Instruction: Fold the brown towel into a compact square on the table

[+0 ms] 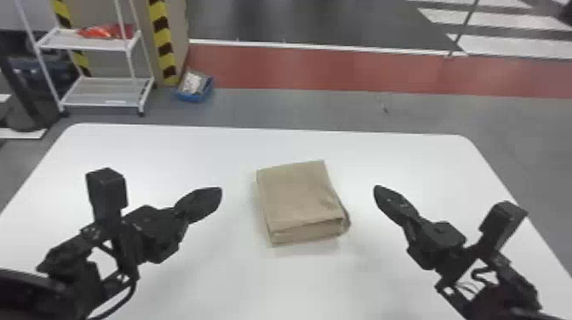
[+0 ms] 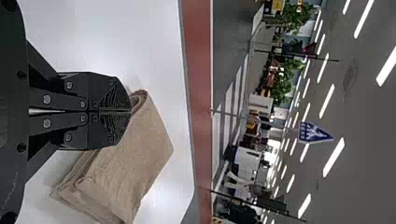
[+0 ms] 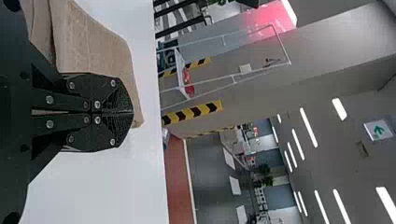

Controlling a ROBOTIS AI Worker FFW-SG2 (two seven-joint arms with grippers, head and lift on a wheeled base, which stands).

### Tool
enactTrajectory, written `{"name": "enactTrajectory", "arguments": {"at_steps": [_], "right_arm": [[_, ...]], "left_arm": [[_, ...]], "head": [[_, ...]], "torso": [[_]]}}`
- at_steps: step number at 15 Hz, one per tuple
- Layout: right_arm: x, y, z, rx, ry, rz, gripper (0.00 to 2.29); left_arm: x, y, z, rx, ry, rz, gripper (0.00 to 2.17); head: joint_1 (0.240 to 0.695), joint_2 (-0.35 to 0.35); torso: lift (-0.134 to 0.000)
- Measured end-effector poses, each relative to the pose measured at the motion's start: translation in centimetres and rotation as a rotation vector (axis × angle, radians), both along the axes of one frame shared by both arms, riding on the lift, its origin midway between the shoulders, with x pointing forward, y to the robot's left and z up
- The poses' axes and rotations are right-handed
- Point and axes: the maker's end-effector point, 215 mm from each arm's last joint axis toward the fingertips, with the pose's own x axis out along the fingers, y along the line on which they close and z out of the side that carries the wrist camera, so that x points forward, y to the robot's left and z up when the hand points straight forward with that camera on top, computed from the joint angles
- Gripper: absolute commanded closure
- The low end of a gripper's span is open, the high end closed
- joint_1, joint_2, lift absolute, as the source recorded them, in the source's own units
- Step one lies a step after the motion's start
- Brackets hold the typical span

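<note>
Left claw (image 1: 218, 193) is clenched on nothing, its two black fingers pressed together over the desk (image 1: 170, 147), to the left of the brown towel (image 1: 298, 193) and apart from it. On the other side the right claw (image 1: 378, 190) is clenched too, also empty, angled in toward the towel without touching it.

The desk is white and smooth, with rounded far corners. Beyond it lies a grey floor (image 1: 264, 108), crossed by a red strip (image 1: 323, 70) edged with a white line. White stripes (image 1: 476, 21) mark the ground at the far right. At the far left stands a white rack (image 1: 89, 44) with something red and orange (image 1: 106, 32) on its upper shelf, next to a post (image 1: 161, 42) banded in yellow and black. A blue bin (image 1: 195, 97) with pale contents sits on the floor near that post. The left wrist view takes in ceiling lights (image 2: 334, 157) and green plants (image 2: 279, 88); the right wrist view has a sign with a green arrow (image 3: 378, 130).

As for the towel, it lies around the middle of the desk, between the claws, folded into a thick, compact block, turned slightly askew. Its top is mostly even, lightly creased toward the right side. Stacked layers show along the near edge, and the near right corner bulges in a rounded fold.
</note>
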Motion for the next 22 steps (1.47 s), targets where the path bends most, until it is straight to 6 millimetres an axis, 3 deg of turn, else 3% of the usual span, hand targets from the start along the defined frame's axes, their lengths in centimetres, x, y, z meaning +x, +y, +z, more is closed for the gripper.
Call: {"name": "enactTrajectory", "arguments": {"at_steps": [4,8,12,22], "right_arm": [[1.5,-2.2,-4.3,-0.024,0.070,-0.034,1.90],[2.2,-1.0,-7.2,-0.037,0.105,-0.013,1.90],[2.4,1.9,-8.0,-0.040,0.116,0.034,1.90],[1.4,6.0,-9.3,-0.012,0.151,0.101,1.90]], "left_arm": [[-0.2,-0.6,-0.1,-0.001,0.005,-0.011,1.24],[-0.1,-0.3,-0.1,0.004,0.003,-0.010,1.24],[0.0,-0.2,0.2,0.006,-0.002,-0.008,1.24],[-0.3,-0.5,0.8,0.006,-0.010,-0.017,1.24]], "head": [[0.695,-0.176],[0.695,-0.165],[0.695,-0.129],[0.695,-0.089]], "torso": [[-0.124],[-0.124],[-0.124],[-0.124]]}}
